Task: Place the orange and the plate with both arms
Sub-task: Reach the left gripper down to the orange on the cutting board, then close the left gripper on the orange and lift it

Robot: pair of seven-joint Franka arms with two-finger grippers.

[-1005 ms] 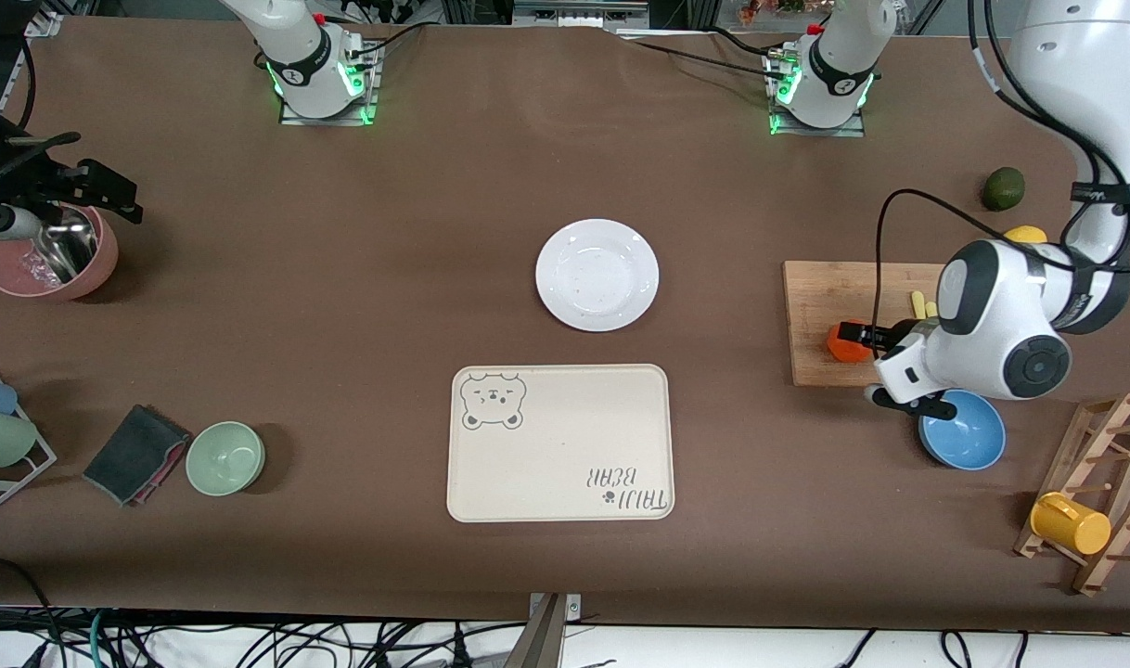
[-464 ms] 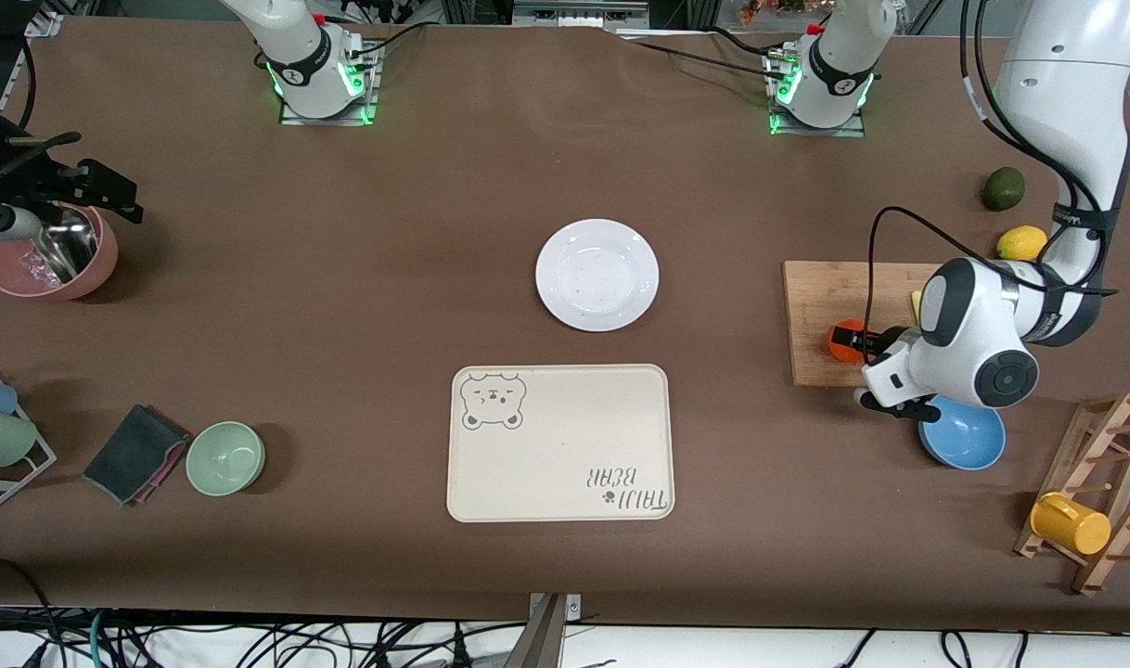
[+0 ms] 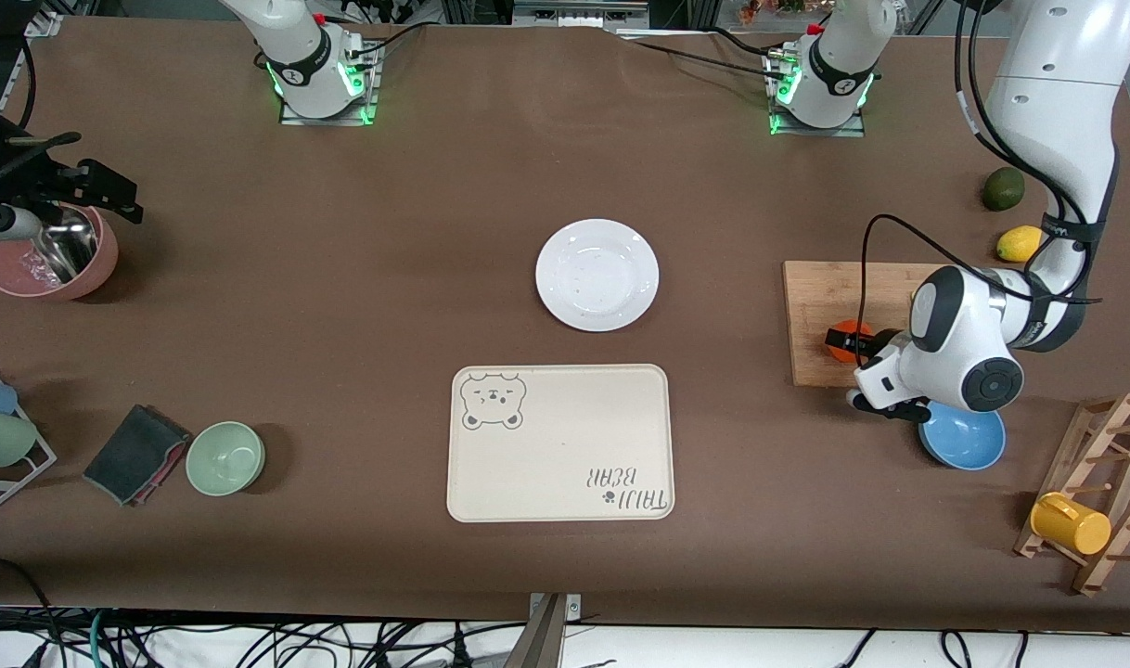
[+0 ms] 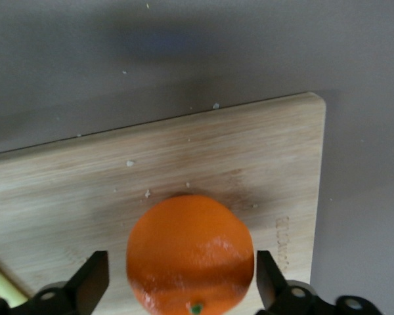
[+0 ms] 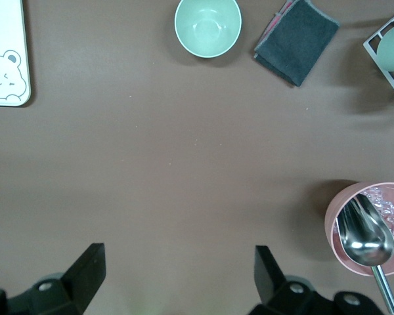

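The left end effector (image 4: pixel 177 289) straddles the orange (image 4: pixel 190 252) on the cutting board (image 4: pixel 184 170) with fingers spread, unclenched, presumably for pickup, while the right end effector (image 5: pixel 177 279) waits released near the pink bowl (image 5: pixel 371 226); the plate (image 3: pixel 597 275) sits mid-bench.

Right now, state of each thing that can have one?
Orange: on the cutting board, between the left pincer's open fingers, not gripped.
Plate: empty, mid-table.
Tray: empty.
Right pincer: open, waiting by the pink bowl.
Pink bowl: holds a metal scoop.
Green bowl: empty.
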